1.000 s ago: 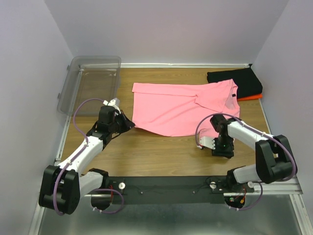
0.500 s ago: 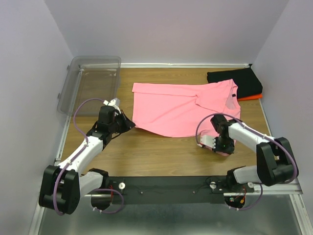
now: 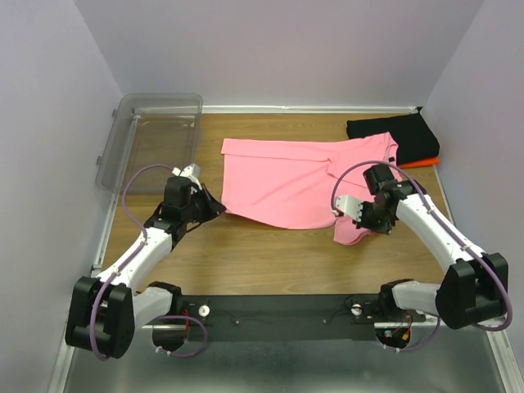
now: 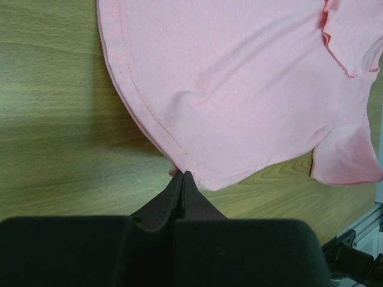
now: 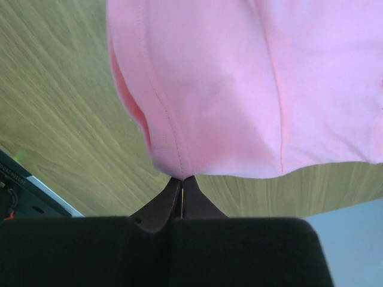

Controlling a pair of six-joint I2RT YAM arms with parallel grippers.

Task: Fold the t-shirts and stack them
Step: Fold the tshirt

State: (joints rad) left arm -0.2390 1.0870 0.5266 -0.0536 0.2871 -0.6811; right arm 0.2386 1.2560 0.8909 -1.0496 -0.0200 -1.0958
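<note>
Left gripper is pinched shut on the near hem corner of the pink shirt, and right gripper is clamped on its raised sleeve-side edge. You're only nipping the very rim, so a quick pull could slip it free or bunch the fold. The shirt lies mid-table; farther back, the black shirt hides most of the orange shirt.

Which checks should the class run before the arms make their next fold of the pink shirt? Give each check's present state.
1. Hem of the pink shirt pinched by the left gripper: ok.
2. Other edge pinched by the right gripper: ok.
3. Cloth flat between the two grips: not ok, there is a fold near the collar.
4. Shirt apart from the bin: ok.
5. Collar apart from the black shirt: cannot tell.
</note>
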